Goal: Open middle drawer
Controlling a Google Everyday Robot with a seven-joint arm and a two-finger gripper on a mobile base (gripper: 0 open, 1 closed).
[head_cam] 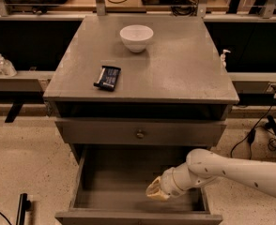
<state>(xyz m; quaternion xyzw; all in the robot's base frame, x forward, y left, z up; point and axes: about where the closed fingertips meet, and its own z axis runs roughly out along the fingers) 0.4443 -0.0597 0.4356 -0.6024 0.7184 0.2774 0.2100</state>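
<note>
The middle drawer (119,182) stands pulled out towards me, showing its wide, shallow grey interior; its front panel (138,217) runs along the bottom edge of the view and its knob is hidden. My gripper (157,191) hangs over the right part of the drawer's interior, close to the front panel, at the end of my white arm (222,168), which comes in from the right. The top drawer front (105,132) with its round metal knob (140,134) sits shut above it. The lowest drawer is out of view.
On the grey cabinet top (185,69) stand a white bowl (136,36) at the back and a dark flat packet (107,77) at the left. Benches with cables run behind. A black cable (253,135) lies on the floor to the right, and a dark bar (21,209) at lower left.
</note>
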